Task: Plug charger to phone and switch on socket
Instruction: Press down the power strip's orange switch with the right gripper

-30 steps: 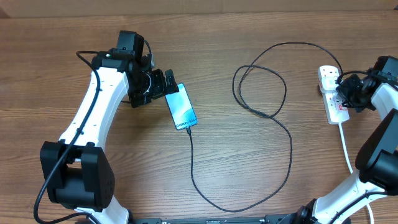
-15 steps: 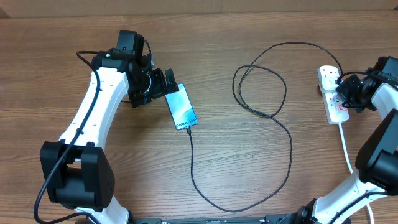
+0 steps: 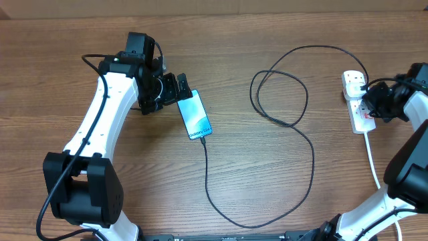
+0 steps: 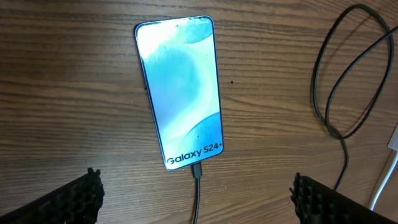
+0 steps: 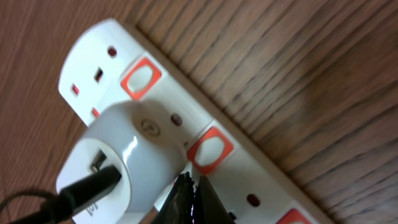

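With the charger cable point(image 3: 206, 167) seemingly in the phone point(image 3: 194, 115) at centre left, the right gripper point(image 5: 191, 198), fingers pressed together, should press squarely on the red switch point(image 5: 210, 151) beside the white plug point(image 5: 127, 158) on the socket point(image 3: 363, 122) at right; left gripper point(image 3: 177, 89) spread

I read the phone point(image 4: 180, 93) as pale blue-teal swirls over white, with black lettering and a black frame. Cable point(image 3: 304, 144) black. Power strip point(image 5: 245, 171) white, switches point(image 5: 140, 77) orange-red squares. Adapter point(image 5: 124, 162) glossy white. Table point(image 3: 267, 194) brown, streaky grain.
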You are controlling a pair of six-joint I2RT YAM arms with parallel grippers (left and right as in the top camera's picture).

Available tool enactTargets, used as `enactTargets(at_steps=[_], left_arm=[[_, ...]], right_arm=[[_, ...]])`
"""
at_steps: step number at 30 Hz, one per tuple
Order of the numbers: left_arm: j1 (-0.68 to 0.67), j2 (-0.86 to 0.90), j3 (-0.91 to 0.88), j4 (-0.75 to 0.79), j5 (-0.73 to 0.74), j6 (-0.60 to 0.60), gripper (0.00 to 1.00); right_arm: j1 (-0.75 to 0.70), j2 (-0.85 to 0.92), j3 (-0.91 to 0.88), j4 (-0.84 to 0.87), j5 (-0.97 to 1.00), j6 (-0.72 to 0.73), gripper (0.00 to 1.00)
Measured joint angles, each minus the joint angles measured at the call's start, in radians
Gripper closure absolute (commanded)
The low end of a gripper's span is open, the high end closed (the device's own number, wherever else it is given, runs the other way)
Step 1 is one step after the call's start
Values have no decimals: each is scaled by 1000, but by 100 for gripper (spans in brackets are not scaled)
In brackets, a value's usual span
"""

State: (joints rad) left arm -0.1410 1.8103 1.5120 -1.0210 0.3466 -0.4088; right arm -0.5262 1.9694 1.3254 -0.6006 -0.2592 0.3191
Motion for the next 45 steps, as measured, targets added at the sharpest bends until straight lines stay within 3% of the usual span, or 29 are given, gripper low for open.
enactTargets(at_steps=[45], left_arm=[[0,0,0,15,0,-2,0]], right_arm=[[11,23,-1,65,53,41,96]])
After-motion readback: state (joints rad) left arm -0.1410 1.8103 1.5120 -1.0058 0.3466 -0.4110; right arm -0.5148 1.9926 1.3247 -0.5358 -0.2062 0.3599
